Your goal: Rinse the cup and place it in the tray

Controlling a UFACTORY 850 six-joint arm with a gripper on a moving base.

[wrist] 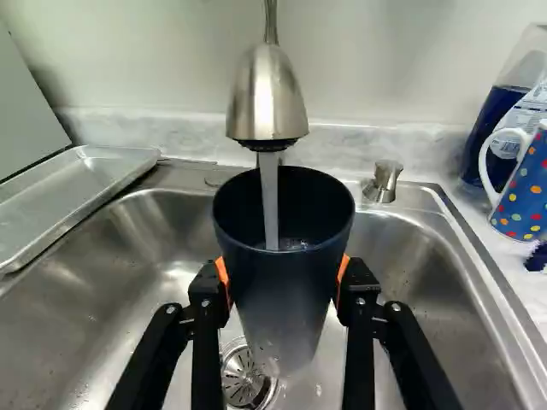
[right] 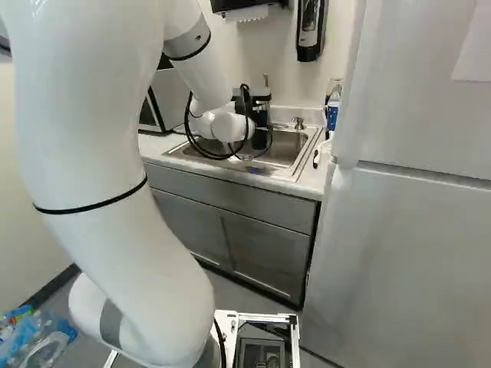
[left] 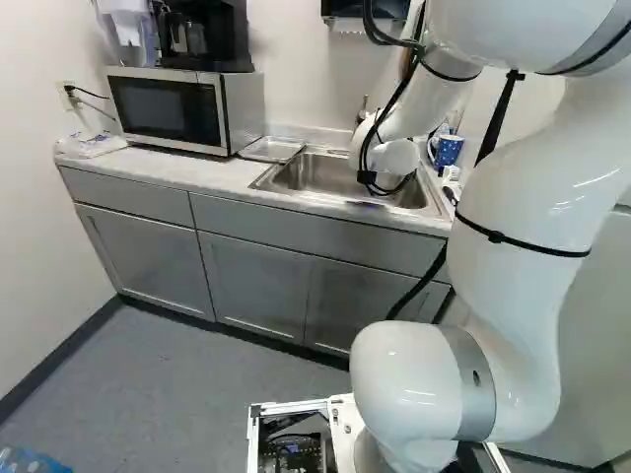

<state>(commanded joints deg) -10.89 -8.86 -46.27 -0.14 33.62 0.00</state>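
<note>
Some water (wrist: 269, 201), wrist view only.

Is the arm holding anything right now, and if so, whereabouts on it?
Yes, the dark cup, pinched from two opposite sides of its wall, below the rim, by the pincer.

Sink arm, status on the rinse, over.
Gripper shut on dark cup. Water running into cup. Faucet head above it, may block a straight lift.
</note>
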